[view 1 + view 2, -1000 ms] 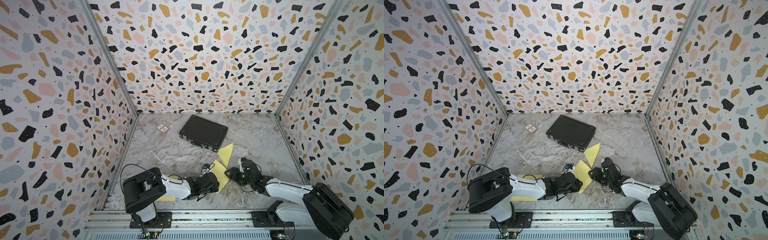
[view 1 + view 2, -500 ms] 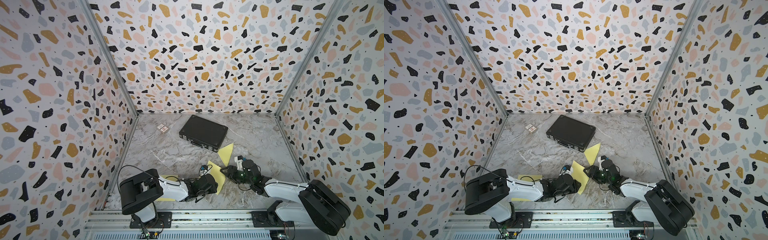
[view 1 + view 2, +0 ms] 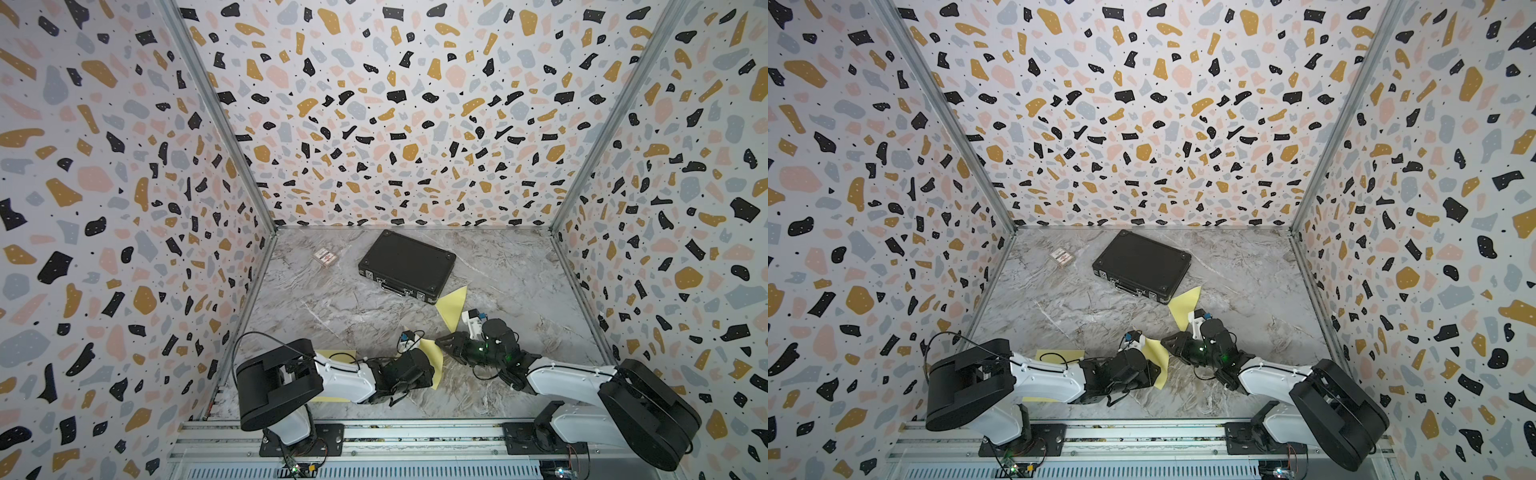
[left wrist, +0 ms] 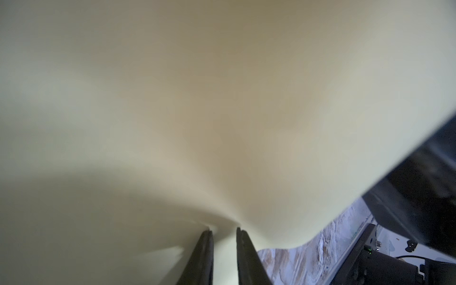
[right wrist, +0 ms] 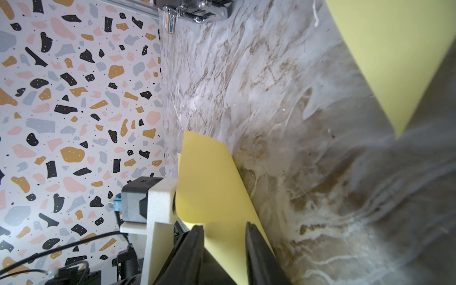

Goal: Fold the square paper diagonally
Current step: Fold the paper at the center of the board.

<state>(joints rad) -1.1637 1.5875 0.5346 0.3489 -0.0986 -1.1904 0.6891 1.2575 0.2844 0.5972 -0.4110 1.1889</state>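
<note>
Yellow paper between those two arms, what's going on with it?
Two robot arms are working on folding a yellow paper low over the marble table. The left gripper pinches it so that it curls up off the surface. The right gripper has a finger on either side of the paper's edge, though a firm grip isn't clear. The sheet looks curved, not creased.

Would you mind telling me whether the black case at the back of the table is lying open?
No, the black case lies flat with its lid shut down against its base.
</note>
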